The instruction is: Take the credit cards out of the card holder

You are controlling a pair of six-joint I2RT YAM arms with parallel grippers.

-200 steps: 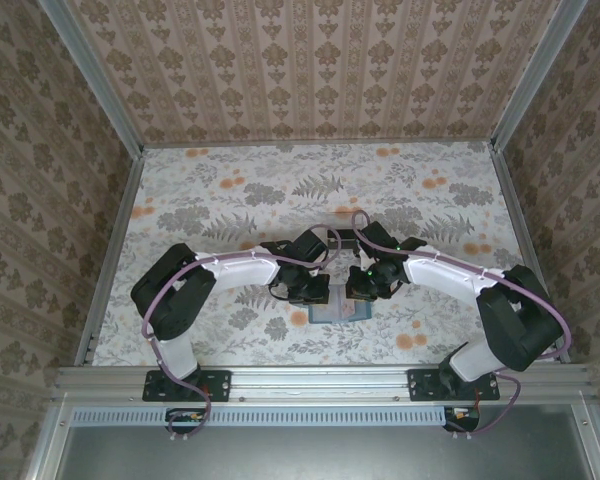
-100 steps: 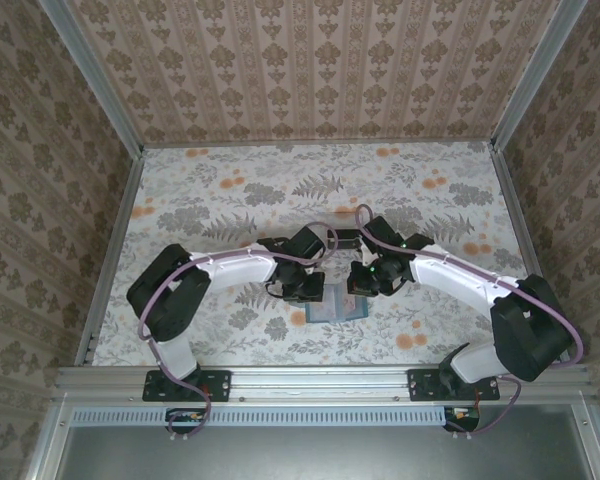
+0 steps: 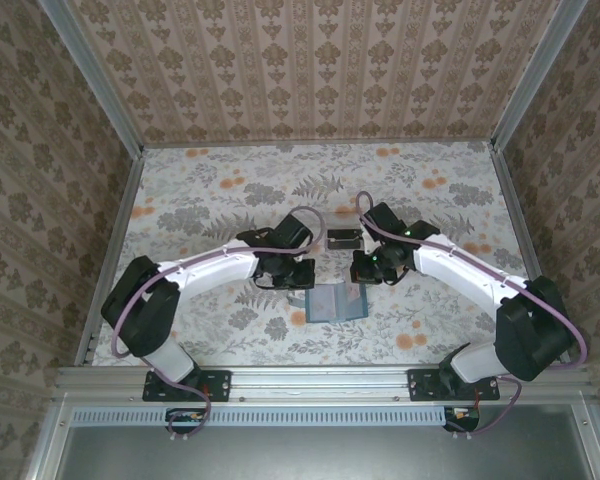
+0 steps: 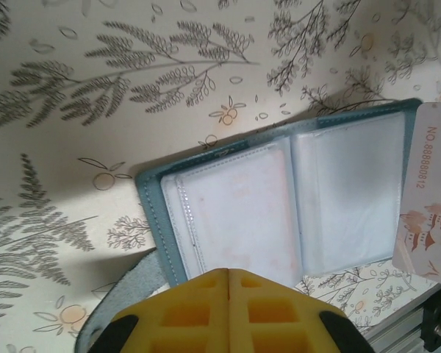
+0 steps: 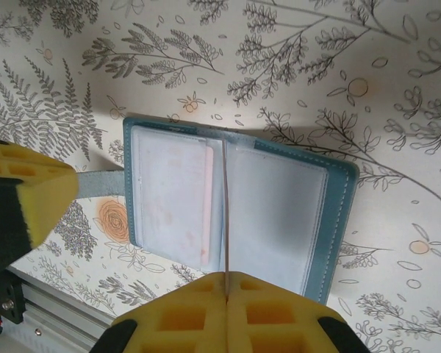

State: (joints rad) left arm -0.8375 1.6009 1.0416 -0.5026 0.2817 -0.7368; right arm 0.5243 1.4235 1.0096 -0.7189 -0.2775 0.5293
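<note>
Gripping state, right gripper (image 5: 226,278): fingers pressed shut on a credit card (image 5: 225,213), which the right wrist view shows edge-on as a thin line over the fold of the holder.
Held card, face: pale pinkish-white with a printed number and a small picture (image 4: 435,198); in the left wrist view it stands in front of the holder's right end, its face out in the open.
Gripping state, left gripper (image 4: 228,273): yellow fingers closed flat against each other, nothing visible between them.
Location of card holder (image 3: 335,303): lying open and flat on the floral table (image 3: 210,200), near the front edge, between the two grippers in the overhead view.
Holder condition: dark-teal cover with a stitched rim, pale clear pockets facing up on both halves (image 4: 279,206).
Pocket contents: pinkish strip (image 5: 207,206) in the pocket just left of the fold; cannot tell whether it is a further card.
Strap: grey-teal strap (image 5: 99,184) leaves the holder's side and runs out to the left on the table, clear of the left gripper.
Other item: small dark rectangular object (image 3: 342,240) on the table beyond the holder, apart from it.
</note>
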